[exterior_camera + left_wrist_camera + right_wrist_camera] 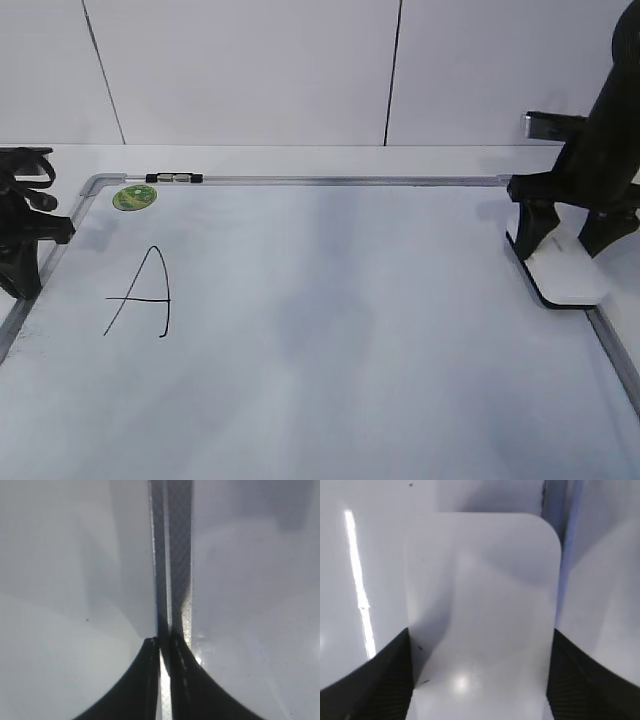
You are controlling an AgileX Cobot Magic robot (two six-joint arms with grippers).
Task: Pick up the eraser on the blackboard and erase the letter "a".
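The white eraser (570, 275) lies at the right edge of the blackboard (350, 340), next to its metal frame. My right gripper (565, 250) stands over the eraser with a finger against each long side, shut on it. In the right wrist view the eraser (485, 595) fills the gap between the fingers (480, 680). My left gripper (25, 285) is shut and empty at the board's left edge. In the left wrist view it (165, 645) hangs over the frame strip (177, 555). The small letter "a" is not in view.
A large capital "A" (145, 295) is drawn on the left part of the board. A round green sticker (134, 197) sits in the far left corner. A small black-and-clear marker (174, 178) lies on the far frame. A white wall stands behind.
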